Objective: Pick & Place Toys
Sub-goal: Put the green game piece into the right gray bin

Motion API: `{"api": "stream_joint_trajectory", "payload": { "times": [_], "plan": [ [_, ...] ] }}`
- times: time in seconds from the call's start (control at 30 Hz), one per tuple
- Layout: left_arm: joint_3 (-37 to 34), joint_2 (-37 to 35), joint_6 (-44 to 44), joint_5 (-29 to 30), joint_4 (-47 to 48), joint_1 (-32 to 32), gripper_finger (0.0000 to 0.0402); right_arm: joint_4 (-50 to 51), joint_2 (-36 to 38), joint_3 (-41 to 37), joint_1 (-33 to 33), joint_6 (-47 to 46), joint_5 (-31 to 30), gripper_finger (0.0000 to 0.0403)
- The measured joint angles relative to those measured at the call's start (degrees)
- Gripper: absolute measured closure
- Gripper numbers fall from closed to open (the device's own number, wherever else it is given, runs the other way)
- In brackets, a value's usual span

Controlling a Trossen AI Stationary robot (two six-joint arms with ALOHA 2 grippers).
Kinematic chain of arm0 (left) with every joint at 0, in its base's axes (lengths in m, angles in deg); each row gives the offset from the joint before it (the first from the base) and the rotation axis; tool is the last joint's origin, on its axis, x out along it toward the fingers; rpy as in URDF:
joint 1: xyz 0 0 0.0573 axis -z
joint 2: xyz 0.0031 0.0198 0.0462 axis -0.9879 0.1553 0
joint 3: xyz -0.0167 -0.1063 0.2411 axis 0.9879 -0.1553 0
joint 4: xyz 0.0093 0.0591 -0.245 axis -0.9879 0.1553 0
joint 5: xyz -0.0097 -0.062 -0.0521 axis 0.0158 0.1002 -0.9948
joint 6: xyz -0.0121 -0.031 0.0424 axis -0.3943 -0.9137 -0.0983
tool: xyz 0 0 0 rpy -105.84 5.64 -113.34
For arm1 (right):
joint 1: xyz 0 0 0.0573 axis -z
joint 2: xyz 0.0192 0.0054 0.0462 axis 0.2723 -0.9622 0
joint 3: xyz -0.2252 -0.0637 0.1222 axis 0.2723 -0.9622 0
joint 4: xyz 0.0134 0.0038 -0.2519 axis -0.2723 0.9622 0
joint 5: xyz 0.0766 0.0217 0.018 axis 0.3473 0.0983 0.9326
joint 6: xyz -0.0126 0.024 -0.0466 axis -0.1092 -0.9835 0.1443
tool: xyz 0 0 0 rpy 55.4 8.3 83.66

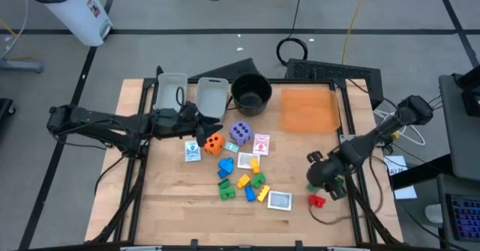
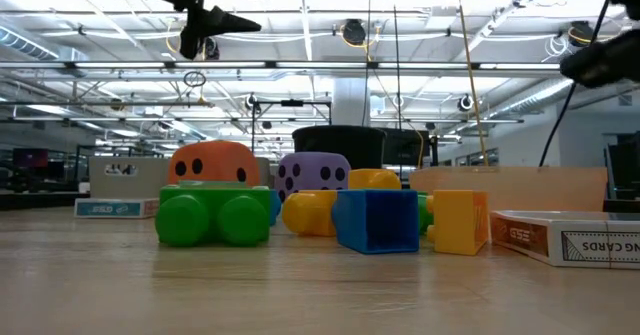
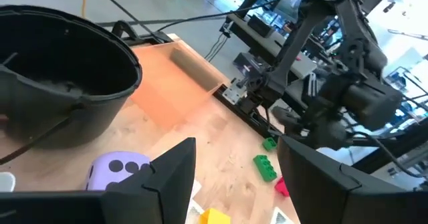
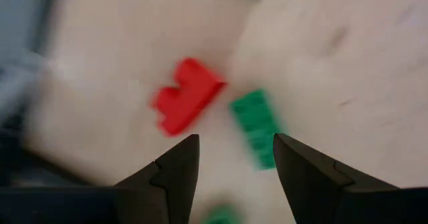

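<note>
High view caption: both grippers caught empty over a wooden table (image 1: pixel 165 206) with the toys still scattered on it

Left gripper (image 1: pixel 196 121) is seen hovering near the far edge, just beside the grey bins (image 1: pixel 211 95) and above the orange die (image 1: pixel 214 142), fingers (image 3: pixel 167 177) parted with nothing between them. Purple die (image 1: pixel 240 132) sits right next to the orange one, with the black pot (image 1: pixel 250 92) beyond it at the far edge. Picture cards (image 1: pixel 262 143) and a clump of blue, yellow and green blocks (image 1: pixel 247 182) are spread around the middle. Right gripper (image 1: pixel 321 185) is hung over the near right corner, fingers (image 4: pixel 175 170) held apart and empty, with a red block (image 4: pixel 186 95) and a green block (image 4: pixel 257 126) lying on the wood right under it
</note>
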Motion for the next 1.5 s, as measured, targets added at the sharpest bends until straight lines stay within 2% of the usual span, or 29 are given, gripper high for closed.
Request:
{"api": "stream_joint_trajectory", "payload": {
  "times": [0.07,0.2,0.4,0.53,0.63,0.77,1.03,1.13,1.3,1.5],
  "plan": [
    [-0.01,0.6,-0.73,0.95,0.22,0.58,0.0183,-0.06,0.0,0.02,-2.2,4.65,-4.96,0.0215],
    [-0.04,2.41,-2.83,1.39,-0.95,1.4,0.0183,-0.3,0.0,0.03,-3.41,10.31,-7.02,0.0215],
    [-0.07,6.52,-4.64,1.38,-4.49,2.7,0.0183,-0.37,0.0,0.07,-1.31,6.53,-6.34,0.0215],
    [-0.07,9.35,-4.88,1.37,-10.95,3.39,0.0183,-3.03,-0.55,-0.28,0.11,7.32,-2.11,0.0209],
    [-0.04,10.82,-4.66,1.36,-15.65,3.82,0.0183,-4.41,-1.75,-0.9,0.31,8.91,0.27,0.0193],
    [-0.04,11.22,-4.66,1.31,-17.25,3.83,0.0183,-5.04,-4.09,-2.21,0.28,13.66,0.47,0.0162],
    [-0.04,11.18,-4.66,1.28,-17.97,3.85,0.0183,-5.15,-8.16,-5.31,-1.2,17.45,-5.21,0.0102],
    [-0.04,11.18,-4.68,1.26,-17.85,3.9,0.0183,-5.19,-8.96,-6.0,-1.33,17.54,-5.38,0.0091],
    [-0.04,11.18,-4.64,1.2,-17.85,3.9,0.0183,-5.82,-9.22,-7.7,-1.33,17.39,-5.38,0.009],
    [-0.04,11.18,-4.61,1.13,-17.83,3.9,0.0183,-7.15,-9.94,-8.87,-1.33,17.35,-5.66,0.0108]
  ]
}}
